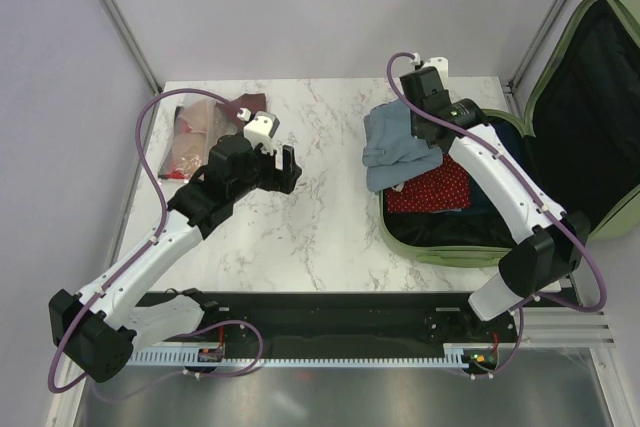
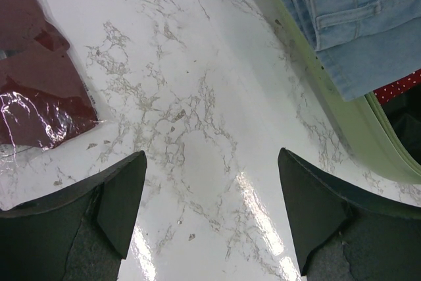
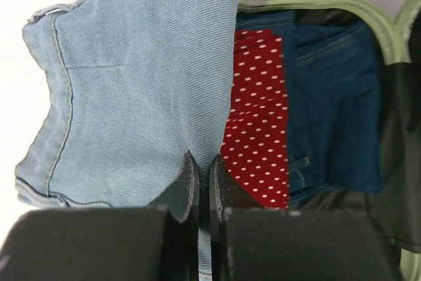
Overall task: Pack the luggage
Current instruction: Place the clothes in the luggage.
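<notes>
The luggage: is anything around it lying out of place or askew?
No. The light blue jeans hang in the air over the rim of the luggage, pinched by the right fingers.

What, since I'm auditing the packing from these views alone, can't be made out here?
Suitcase: lid cut off by the top view's right edge; anything beneath the dotted cloth and dark jeans is hidden.
Right hand: hidden under its own wrist in the top view; only its wrist view shows it shut on the light jeans.
Bag: cut off by the left wrist view's left edge; contents unclear.
</notes>
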You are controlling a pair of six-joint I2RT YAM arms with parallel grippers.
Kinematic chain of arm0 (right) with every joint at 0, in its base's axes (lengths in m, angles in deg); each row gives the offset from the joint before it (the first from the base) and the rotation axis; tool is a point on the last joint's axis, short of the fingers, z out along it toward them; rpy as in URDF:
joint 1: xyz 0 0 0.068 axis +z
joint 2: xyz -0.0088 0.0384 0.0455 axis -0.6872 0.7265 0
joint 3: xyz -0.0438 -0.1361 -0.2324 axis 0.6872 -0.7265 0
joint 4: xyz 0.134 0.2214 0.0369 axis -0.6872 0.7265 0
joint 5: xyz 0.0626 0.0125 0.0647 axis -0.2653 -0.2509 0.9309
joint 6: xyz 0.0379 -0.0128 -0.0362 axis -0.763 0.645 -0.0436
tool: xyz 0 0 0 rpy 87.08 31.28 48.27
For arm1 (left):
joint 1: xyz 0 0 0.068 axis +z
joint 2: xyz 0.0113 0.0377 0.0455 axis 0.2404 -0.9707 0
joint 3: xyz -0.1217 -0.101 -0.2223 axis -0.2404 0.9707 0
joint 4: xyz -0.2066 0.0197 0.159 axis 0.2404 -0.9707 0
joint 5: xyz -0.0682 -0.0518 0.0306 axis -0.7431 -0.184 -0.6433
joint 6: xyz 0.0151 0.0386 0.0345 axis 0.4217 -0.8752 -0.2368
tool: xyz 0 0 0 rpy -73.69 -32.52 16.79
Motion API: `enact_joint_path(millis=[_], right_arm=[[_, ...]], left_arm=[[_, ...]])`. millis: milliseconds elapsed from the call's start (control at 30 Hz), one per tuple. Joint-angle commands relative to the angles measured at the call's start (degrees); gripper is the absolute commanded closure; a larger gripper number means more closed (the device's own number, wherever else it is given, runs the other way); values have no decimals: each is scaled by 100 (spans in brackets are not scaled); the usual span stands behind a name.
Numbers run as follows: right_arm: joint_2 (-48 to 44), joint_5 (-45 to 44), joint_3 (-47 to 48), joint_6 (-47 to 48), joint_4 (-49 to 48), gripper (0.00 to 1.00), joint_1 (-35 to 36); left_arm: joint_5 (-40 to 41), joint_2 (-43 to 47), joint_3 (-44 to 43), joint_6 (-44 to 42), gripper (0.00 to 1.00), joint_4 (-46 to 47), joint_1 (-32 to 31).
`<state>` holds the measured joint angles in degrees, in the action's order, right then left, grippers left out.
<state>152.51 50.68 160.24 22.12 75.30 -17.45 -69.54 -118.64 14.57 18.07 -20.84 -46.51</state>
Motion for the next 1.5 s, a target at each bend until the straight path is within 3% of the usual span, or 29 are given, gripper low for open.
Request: enact_joint_path(millis=[0, 567, 1000, 1467], right_arm=[[-340, -453, 29, 193, -116, 100, -126], [-647, -182, -244, 237, -371, 100, -618], [-884, 408, 424, 246, -309, 100, -618], [-841, 443, 1153, 316, -134, 100, -618]], left_arm=[[-77, 2, -153, 17, 12, -4, -10], [-121, -16, -153, 0, 12, -4, -10], [-156, -16, -162, 0, 12, -4, -10], [-165, -16, -162, 0, 12, -13, -10]])
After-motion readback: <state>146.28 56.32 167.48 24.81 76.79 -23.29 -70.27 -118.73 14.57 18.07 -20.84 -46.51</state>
